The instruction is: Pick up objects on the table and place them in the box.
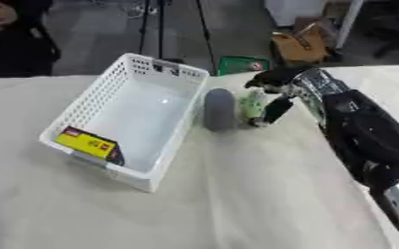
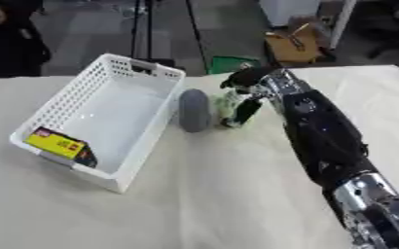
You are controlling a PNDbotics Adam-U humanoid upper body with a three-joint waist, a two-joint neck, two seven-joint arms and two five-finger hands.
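A white lattice basket lies askew on the cloth-covered table, left of centre, with a yellow and black packet in its near end. Right beside its wall lies a grey oval object. Just right of that stands a small pale green object. My right hand reaches in from the right, its thumb and fingers open on either side of the green object while it still sits on the table. My left hand shows in neither view.
My black right arm crosses the table's right side. Beyond the far edge are a green item, a brown cardboard box on the floor, and a tripod's legs.
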